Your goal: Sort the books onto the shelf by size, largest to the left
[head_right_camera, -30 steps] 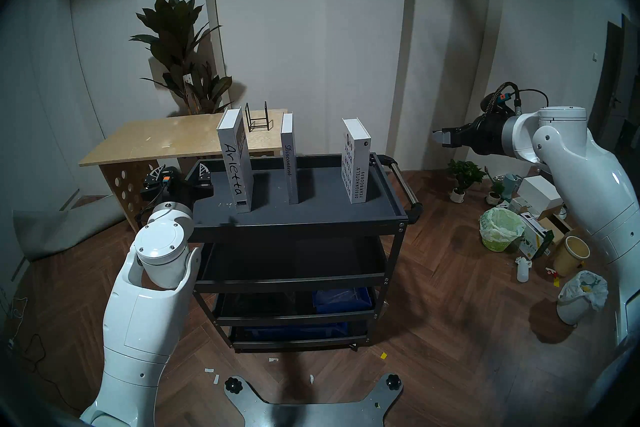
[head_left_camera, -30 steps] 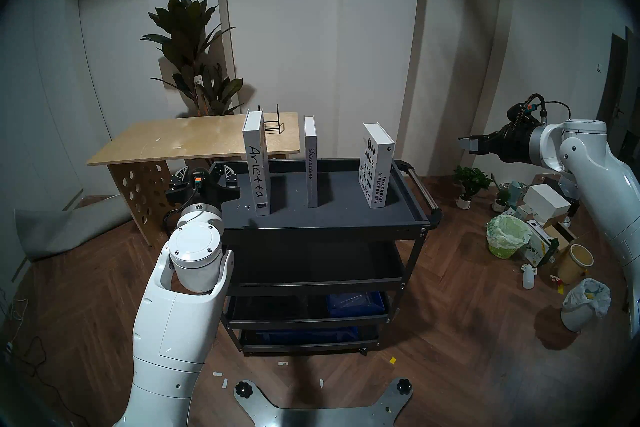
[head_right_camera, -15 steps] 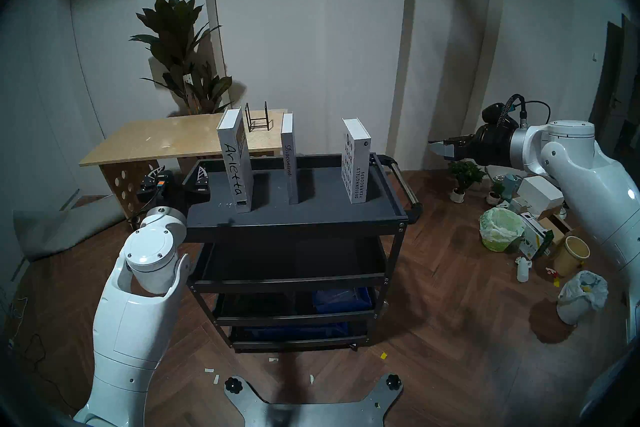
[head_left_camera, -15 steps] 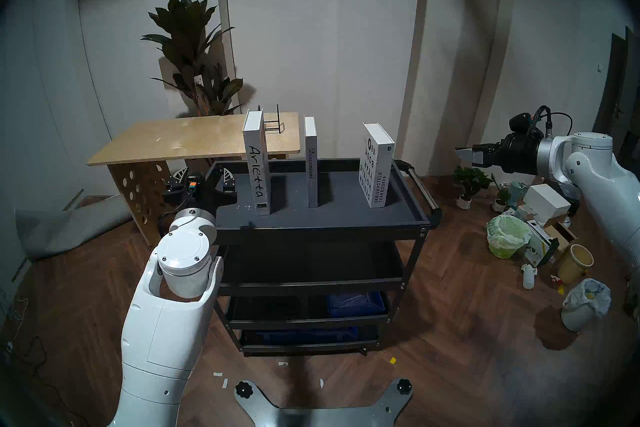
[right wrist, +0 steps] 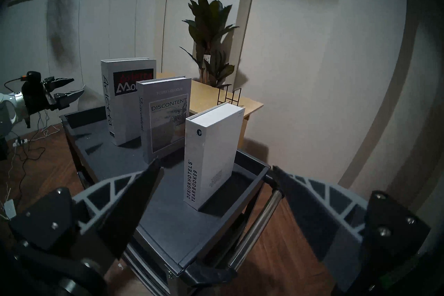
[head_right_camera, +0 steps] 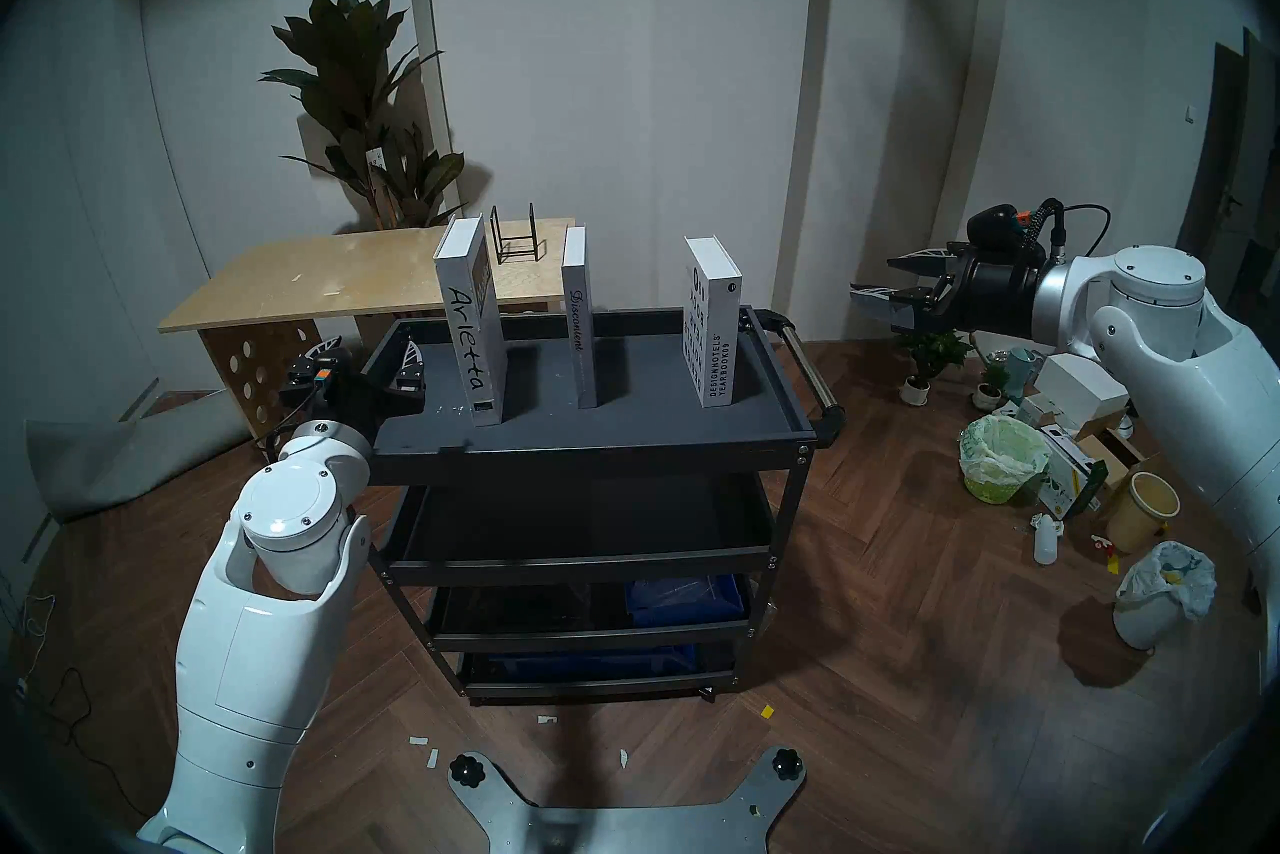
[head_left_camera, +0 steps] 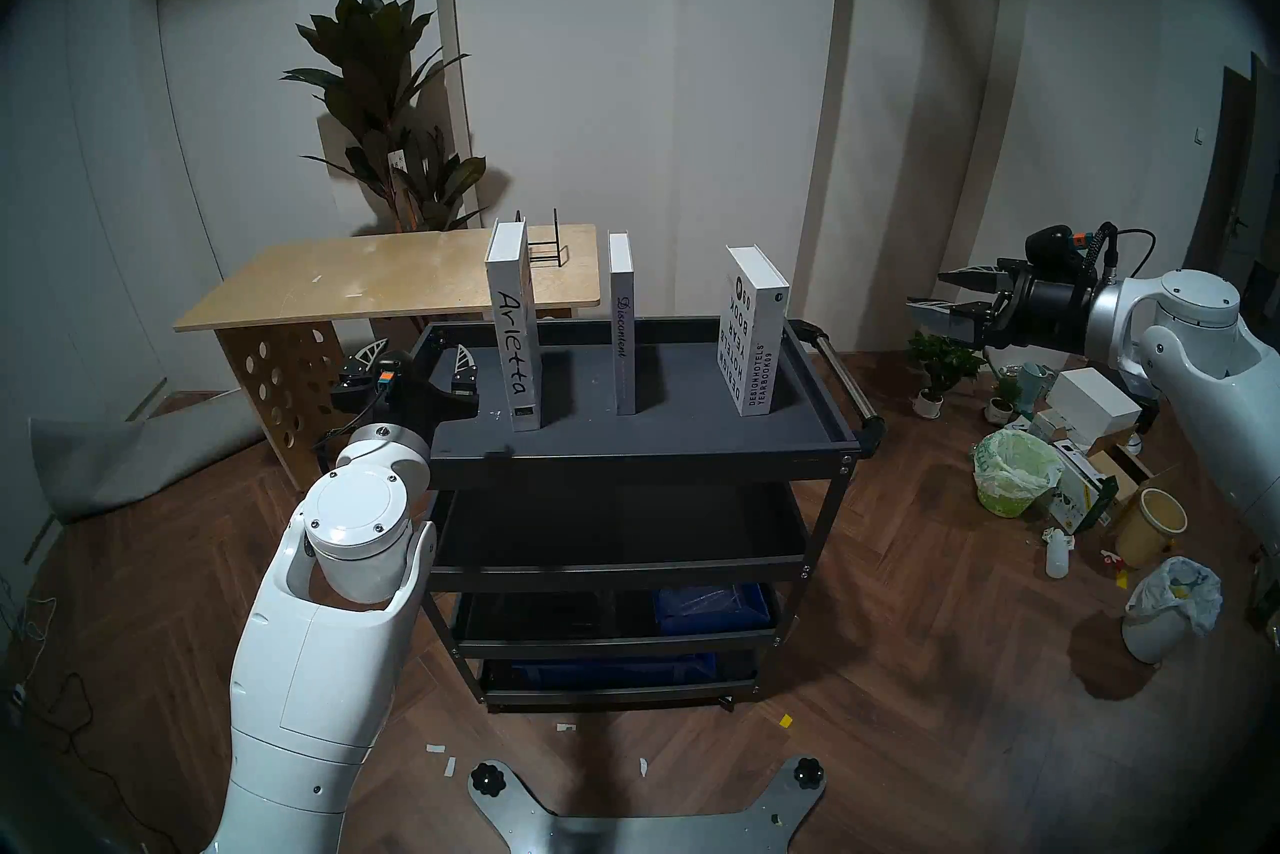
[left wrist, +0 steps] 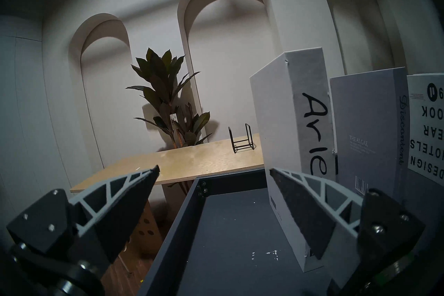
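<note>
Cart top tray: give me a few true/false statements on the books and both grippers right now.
1. The Arletta book stands upright at the left end of the row. True.
2. The Discontent book lies flat on the plywood table. False: it stands upright on the cart's top tray.
3. The right gripper grips the Designhotels Yearbook09. False: it is open and apart from it.
4. The left gripper is open and empty. True.
5. The three books touch each other. False: gaps separate them.
</note>
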Controlling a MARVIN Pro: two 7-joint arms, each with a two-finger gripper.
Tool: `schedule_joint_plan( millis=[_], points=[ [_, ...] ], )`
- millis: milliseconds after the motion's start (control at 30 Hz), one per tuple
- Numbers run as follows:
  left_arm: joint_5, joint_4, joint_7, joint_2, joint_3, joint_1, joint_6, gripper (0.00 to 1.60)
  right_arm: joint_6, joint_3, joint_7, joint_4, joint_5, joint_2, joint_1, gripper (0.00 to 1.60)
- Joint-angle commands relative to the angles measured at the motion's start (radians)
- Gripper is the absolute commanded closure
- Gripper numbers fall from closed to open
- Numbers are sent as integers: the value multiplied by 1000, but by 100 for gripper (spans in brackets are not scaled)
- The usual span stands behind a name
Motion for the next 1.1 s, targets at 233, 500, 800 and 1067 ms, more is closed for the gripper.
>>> schedule_joint_plan(
  millis=[233,500,800,1067],
  points=[
    [-7,-19,-32,24,-3,-13,-31,0,-222,193,-21,-59,-91,-160,-196,0],
    [8,10,-17,12,7,-23,-43,0,-307,268,-101,-132,-130,-230,-304,0],
    [10,38,-17,13,24,-36,-51,0,-239,284,-233,-164,-162,-325,-320,0],
    [10,51,-23,19,37,-41,-59,0,-234,252,-341,-190,-154,-366,-328,0]
  ],
)
